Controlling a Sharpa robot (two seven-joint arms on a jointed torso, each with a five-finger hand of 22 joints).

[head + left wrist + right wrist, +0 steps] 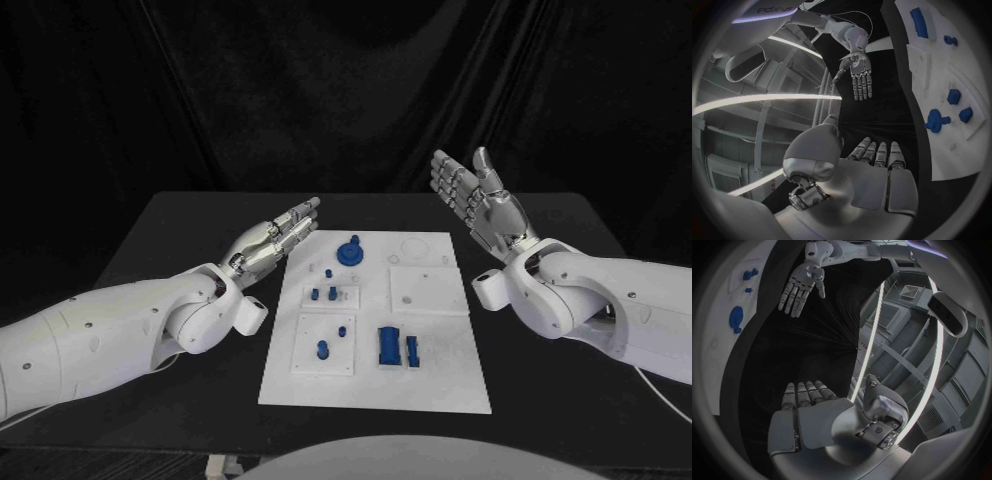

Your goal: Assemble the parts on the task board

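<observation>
The flat white rectangular task board (433, 385) lies in the middle of the black table (173, 230), its long side running away from the robot. Small blue plastic parts rest on it: a round blue disc-shaped part with a stem (351, 252) near the far end, a cluster of small blue pegs (326, 293) at mid-board, two small blue knobs (329, 342) on a raised white tile near the left edge, and a larger blue block-shaped part (397, 347) beside them toward the near end.

The left hand (277, 238) hovers just off the board's left edge, stretched flat and pointing away from the robot, fingers straight and close together, holding nothing. The left wrist view shows its palm (856, 185) open with the fingers extended.

The right hand (479, 196) is raised beyond the board's far right corner, palm turned inward toward the board, fingers upright and slightly spread, empty. Its white forearm (606, 300) comes in from the right, clear of the board. Neither hand touches any part.
</observation>
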